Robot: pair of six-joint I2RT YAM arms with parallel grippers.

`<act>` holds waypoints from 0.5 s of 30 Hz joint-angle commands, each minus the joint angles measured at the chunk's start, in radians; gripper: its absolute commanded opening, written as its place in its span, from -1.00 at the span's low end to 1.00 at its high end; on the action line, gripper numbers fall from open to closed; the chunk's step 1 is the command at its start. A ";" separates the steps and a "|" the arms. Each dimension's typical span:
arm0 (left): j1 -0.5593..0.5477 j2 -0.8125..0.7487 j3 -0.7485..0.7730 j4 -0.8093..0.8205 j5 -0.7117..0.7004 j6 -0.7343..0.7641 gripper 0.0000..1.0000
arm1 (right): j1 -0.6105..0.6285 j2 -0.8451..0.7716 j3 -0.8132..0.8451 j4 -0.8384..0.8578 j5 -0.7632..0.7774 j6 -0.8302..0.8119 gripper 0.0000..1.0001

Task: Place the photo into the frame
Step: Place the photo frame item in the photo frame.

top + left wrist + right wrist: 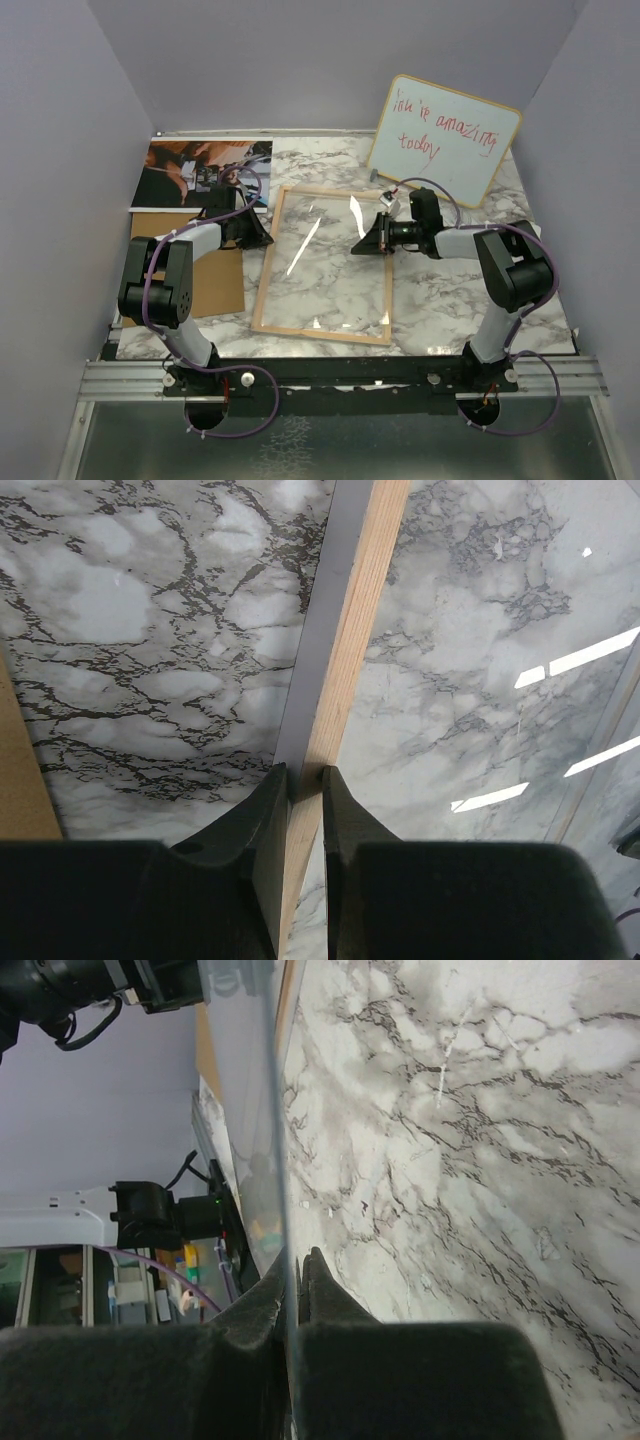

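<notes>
Left wrist: left fingers (255, 830) clamp frame (350, 650) rail | right fingers (328, 1295) pinch clear pane (250, 1090) | advice: move together, level, no twisting | photo (185, 172) at 10 o'clock

The left arm (165, 275) rises from its near-left base, elbow bent high, forearm reaching right. The left fingers (262, 825) pinch the frame (350, 650) by its left rail. The right arm (510, 265) reaches left, and the right fingers (330, 1305) are clamped tight on the clear pane's edge.

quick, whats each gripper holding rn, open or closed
left gripper: closed on the frame, gripping its left rail
right gripper: closed on the clear pane's edge
</notes>
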 commanded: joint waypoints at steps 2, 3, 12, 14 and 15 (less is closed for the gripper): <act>-0.012 0.053 -0.040 -0.083 -0.058 0.011 -0.99 | -0.011 0.008 0.020 -0.101 0.061 -0.034 -0.99; -0.013 0.053 -0.040 -0.083 -0.060 0.011 -0.97 | -0.013 0.008 0.018 -0.104 0.069 -0.030 -0.99; -0.012 0.056 -0.039 -0.083 -0.060 0.010 -0.88 | -0.013 0.015 -0.013 -0.061 0.076 0.023 -0.99; -0.012 0.057 -0.038 -0.083 -0.059 0.010 -0.86 | -0.013 0.021 -0.014 -0.056 0.073 0.035 -0.99; -0.012 0.057 -0.038 -0.083 -0.058 0.010 -0.85 | -0.013 0.023 -0.014 -0.057 0.075 0.038 -0.99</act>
